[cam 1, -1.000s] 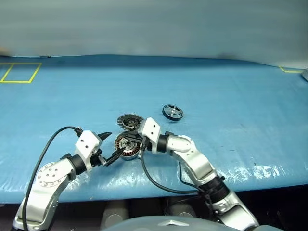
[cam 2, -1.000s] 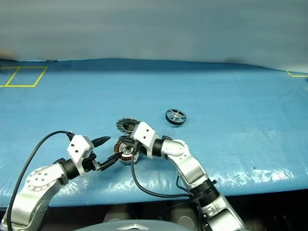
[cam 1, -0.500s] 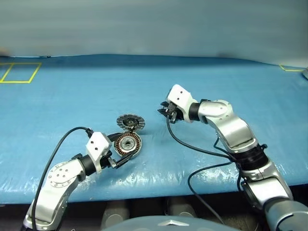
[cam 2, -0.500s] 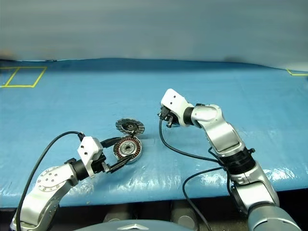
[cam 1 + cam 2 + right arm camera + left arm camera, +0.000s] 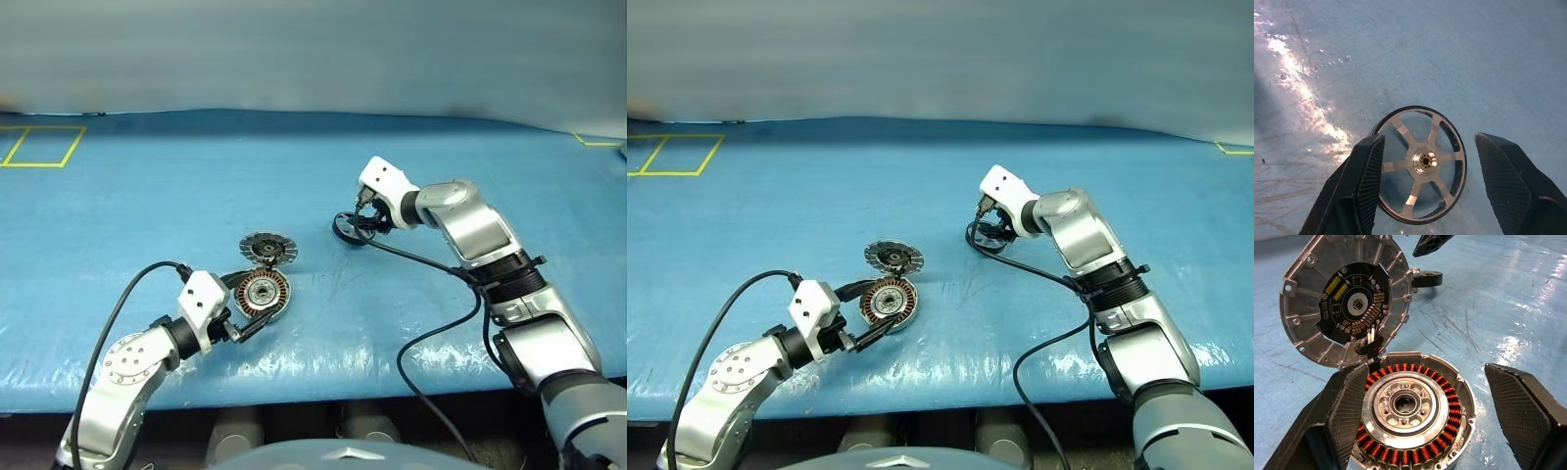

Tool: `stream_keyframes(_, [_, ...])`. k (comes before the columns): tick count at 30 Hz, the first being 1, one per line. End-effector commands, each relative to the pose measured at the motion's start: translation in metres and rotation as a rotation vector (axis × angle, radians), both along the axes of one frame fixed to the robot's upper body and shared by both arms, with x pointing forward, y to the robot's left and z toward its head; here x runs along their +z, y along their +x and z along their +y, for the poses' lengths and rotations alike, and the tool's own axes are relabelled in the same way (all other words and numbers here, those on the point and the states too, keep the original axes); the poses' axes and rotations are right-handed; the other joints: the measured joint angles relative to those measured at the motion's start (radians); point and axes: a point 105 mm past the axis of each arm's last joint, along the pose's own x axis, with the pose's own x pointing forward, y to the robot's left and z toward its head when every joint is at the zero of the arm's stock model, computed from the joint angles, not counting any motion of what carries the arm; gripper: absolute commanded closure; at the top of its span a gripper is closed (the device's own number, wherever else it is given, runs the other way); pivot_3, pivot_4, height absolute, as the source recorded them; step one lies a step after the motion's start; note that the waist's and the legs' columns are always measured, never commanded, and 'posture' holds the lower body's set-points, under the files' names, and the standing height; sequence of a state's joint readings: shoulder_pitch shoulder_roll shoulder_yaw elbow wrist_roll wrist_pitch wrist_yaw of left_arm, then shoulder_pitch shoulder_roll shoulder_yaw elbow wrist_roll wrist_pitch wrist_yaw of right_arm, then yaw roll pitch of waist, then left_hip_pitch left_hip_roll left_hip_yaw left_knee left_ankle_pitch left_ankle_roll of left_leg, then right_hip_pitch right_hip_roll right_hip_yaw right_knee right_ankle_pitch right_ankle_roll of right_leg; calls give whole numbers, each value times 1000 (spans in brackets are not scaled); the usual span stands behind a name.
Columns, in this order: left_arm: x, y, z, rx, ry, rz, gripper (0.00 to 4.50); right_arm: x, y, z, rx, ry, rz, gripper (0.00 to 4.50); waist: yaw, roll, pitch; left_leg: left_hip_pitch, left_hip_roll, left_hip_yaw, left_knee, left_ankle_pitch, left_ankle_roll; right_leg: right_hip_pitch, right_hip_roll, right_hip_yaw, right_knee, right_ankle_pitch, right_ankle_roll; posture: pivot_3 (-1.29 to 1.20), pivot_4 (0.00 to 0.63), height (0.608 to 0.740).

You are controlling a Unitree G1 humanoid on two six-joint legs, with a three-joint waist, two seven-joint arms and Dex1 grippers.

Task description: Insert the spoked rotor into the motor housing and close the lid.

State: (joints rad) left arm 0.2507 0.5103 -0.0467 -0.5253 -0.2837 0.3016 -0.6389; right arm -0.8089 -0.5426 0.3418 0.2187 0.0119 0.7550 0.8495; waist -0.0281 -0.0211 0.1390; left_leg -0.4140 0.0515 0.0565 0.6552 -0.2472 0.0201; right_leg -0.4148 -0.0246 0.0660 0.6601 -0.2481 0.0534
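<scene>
Here, nearest on the blue-covered bench (image 5: 147, 196), the motor housing (image 5: 261, 294) lies face up: a short metal cylinder with a ring of copper-coloured windings around a silver hub that has a dark bore in its middle. The left gripper (image 5: 1425, 421) has its jaws apart, one black finger on each side of the housing; one finger's pad looks to be against the rim, the other stands clear.

Just beyond the housing, joined at its far edge and folded open, the lid (image 5: 266, 247) is a silver-grey finned disc; the left wrist view shows a dark circuit board with yellow parts at its centre and short wires running to the housing.

Further off, to the right of the housing and well apart from it, the spoked rotor (image 5: 1422, 164) lies flat on the bench: black outer ring, shiny silver spokes, small silver hub. The right gripper (image 5: 991, 227) hangs over it, jaws apart, fingers on either side without touching.
</scene>
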Motion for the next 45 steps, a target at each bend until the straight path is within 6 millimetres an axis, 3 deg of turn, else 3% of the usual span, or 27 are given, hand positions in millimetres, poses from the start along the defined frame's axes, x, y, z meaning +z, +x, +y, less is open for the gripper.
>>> stream_keyframes(1, [4,0,-3,-9,-8,-25,402,14,7,0,-46,74,14,1393,0,0,0,0,0,0,0,0,0,0,0,0,0,0,0,0,150,740])
stream_keyframes(7, [3,0,-6,-1,-32,-19,402,5,16,1,-141,117,53,1393,-5,0,0,0,0,0,1,0,0,0,0,0,0,0,0,0,150,740])
stream_keyframes(13, [2,-3,-6,-5,-26,-13,402,-6,10,2,-139,85,98,1393,-5,1,1,-1,0,0,1,0,0,0,0,0,0,1,2,0,150,740])
stream_keyframes(19, [6,-2,-5,-12,-23,-26,402,-4,5,4,-127,98,116,1393,-8,1,1,0,0,0,1,0,0,0,0,0,1,1,2,0,150,740])
stream_keyframes(30, [7,0,-9,-35,-24,-34,402,-29,-2,12,-143,93,183,1393,-9,1,1,0,0,0,1,0,0,0,0,0,1,2,4,0,150,740])
stream_keyframes(38, [18,-4,-24,-108,-30,-86,402,-35,-3,8,-165,86,193,1393,-8,1,1,0,0,0,1,0,0,0,0,0,1,2,4,0,150,740])
stream_keyframes(42, [13,-6,-32,-135,-32,-73,402,-41,-7,9,-159,78,206,1393,-8,1,1,0,0,0,1,0,0,0,0,0,0,2,4,0,150,740])
stream_keyframes(45, [10,-5,-30,-134,-20,-72,402,-41,-8,9,-151,76,207,2000,-9,1,1,0,0,0,1,0,0,1,1,0,1,2,4,0,150,740])
